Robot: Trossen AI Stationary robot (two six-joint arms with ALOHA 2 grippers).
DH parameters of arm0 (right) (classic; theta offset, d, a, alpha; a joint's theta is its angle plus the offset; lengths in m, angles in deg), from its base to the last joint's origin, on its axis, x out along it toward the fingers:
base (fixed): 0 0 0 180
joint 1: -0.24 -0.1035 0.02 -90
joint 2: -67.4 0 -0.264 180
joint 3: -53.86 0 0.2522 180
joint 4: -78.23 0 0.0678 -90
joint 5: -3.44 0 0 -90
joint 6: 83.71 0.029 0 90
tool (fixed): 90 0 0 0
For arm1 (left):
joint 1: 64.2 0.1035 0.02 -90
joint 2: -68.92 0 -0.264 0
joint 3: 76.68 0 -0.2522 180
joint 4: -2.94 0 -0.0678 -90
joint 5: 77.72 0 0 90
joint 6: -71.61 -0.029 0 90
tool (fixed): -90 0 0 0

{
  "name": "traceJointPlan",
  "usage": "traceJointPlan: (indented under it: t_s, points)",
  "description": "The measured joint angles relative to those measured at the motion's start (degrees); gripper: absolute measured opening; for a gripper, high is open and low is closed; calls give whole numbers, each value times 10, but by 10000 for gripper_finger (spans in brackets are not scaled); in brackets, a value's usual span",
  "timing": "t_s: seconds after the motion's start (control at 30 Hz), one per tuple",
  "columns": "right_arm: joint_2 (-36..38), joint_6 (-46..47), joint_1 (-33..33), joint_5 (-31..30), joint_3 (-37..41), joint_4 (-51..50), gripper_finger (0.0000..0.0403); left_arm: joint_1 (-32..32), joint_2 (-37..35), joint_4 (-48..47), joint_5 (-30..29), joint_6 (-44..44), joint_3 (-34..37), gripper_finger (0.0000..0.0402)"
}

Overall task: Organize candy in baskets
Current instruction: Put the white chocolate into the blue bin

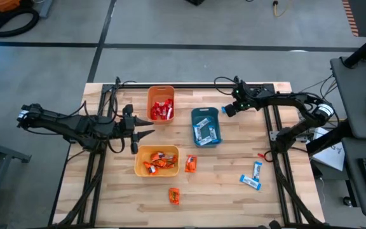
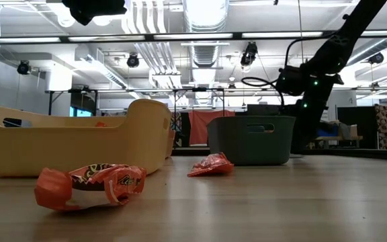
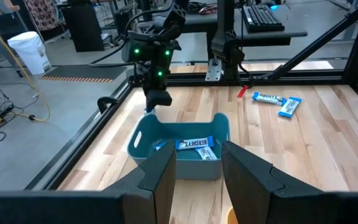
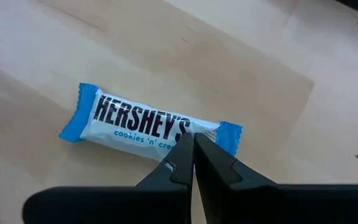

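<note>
Blue-white candy bar (image 4: 148,127) lies across the right gripper's (image 4: 193,138) tips. Jaws fully closed. Unclear whether they pinch the wrapper edge or merely hover over it.

This gripper is at the far right corner of the teal basket (image 1: 196,114), which already holds blue bars (image 1: 205,130).

Loose on the table:
- two blue bars (image 1: 253,175), near right
- two orange candies (image 1: 190,163), by the yellow basket (image 1: 138,166)

Orange basket (image 1: 151,94) holds reds.

Left gripper (image 1: 146,133) is half open and empty, left of the baskets.

Step, as judged: blue bar to teal. Centre over the bin before opening, and release low so the bar does not catch the rim.
</note>
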Motion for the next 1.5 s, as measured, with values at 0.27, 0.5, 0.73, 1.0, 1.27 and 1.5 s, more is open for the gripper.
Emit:
traceJointPlan:
  t_s: [0.27, 0.5, 0.73, 1.0, 1.27, 1.5]
  points:
    - [40, 18, -10, 1, 2, -101, 9, 0, 0, 0, 0, 0, 0, 113]
    - [112, 82, -48, 5, 1, -233, 9, 0, 0, 0, 0, 0, 0, 113]
    - [177, 164, -130, -38, 10, -287, 9, 0, 1, 0, 0, 2, 0, 113]
    - [203, 209, -149, -188, 16, -273, 9, 0, 12, 0, 0, 11, 0, 113]
    - [153, 222, -139, -193, 36, -184, 9, 0, 25, 1, 0, 26, 0, 113]
    - [107, 260, -139, -193, 72, -155, 9, 0, 24, 0, 0, 28, 0, 113]
